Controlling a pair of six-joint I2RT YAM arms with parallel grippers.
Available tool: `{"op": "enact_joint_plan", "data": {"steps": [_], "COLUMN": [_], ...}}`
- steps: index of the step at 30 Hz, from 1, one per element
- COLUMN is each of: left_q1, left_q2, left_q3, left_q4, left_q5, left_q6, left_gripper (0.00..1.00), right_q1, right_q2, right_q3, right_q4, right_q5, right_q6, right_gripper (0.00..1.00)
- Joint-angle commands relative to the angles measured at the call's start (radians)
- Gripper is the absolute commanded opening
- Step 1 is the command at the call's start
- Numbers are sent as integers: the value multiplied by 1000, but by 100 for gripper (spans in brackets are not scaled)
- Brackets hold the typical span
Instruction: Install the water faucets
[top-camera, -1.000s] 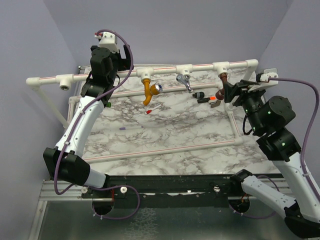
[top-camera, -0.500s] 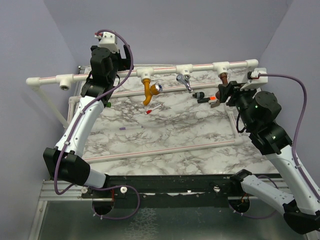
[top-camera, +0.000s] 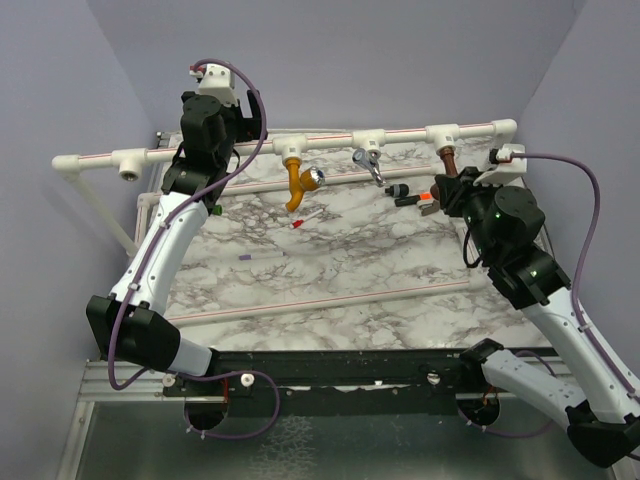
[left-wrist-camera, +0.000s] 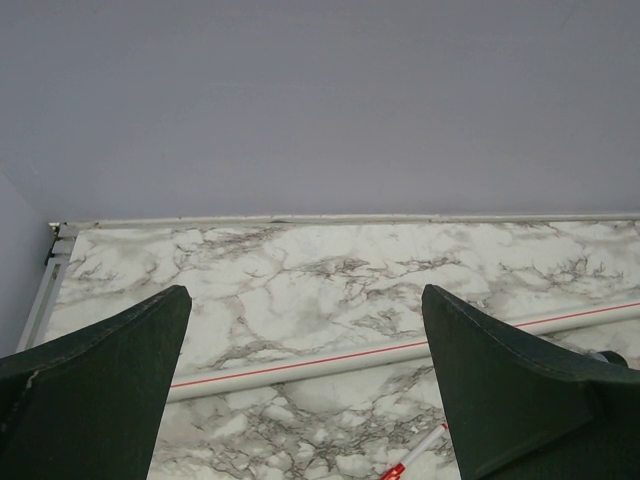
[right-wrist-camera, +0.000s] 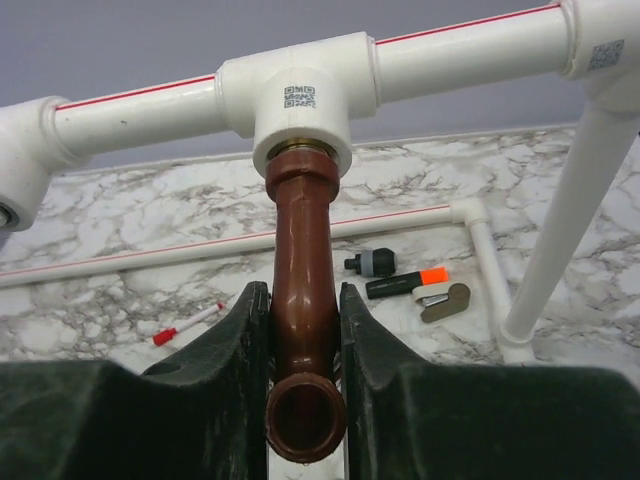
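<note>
My left claw (left-wrist-camera: 303, 295) is up at the far left, beside the white pipe (top-camera: 300, 146). Its wrist camera shows both fingers (left-wrist-camera: 110, 370) spread wide with nothing between them. Past them I see the marble table (left-wrist-camera: 300, 270) and a thin red-striped rail (left-wrist-camera: 400, 350) lying across it.

Moving right along the pipe, the mustard-orange faucet (top-camera: 294, 185) hangs from its tee with the spout pointing down at the table. Its chrome knob (top-camera: 315, 178) sticks out on the right side. On the table just near of it lies a white pen with a red cap (top-camera: 305, 218). A small purple stick (top-camera: 258, 257) lies nearer and further left.

The silver-grey faucet (top-camera: 370, 165) hangs from the next tee to the right, well apart from either claw. Right of that, a few black-and-orange marker pieces (top-camera: 410, 197) lie on the table, just left of my right claw (right-wrist-camera: 302, 295).

At the far right, the dark brown faucet (right-wrist-camera: 300, 220) has its upper end in the tee socket (right-wrist-camera: 300, 105). Its round spout mouth faces my right wrist camera. The right claw is closed on this faucet, with one finger pressed against each side of the brown body just above the spout. From overhead, the claw sits directly near of that tee, close to the frame's right upright (right-wrist-camera: 570, 230).
</note>
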Motion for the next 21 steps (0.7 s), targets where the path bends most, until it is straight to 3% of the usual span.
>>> {"op": "enact_joint_plan", "data": {"steps": [1,13,21], "left_q1": [-2,-2,-2], "left_q2": [29,27,23], "left_q3": [-32,-33,-32], "left_q4": [-114,-112,-112], "left_q5": [12,12,17], "left_q6": [9,10,8], "left_gripper": [99,99,99], "right_q1": [-3,-3,-3], "right_q2": [-36,-120,-145], "right_q3": [-47,-139,-231], "right_q4": [55,181,370], "right_q5": [29,61,78], "right_q6": [175,709,1043], "right_gripper": [1,0,1]}}
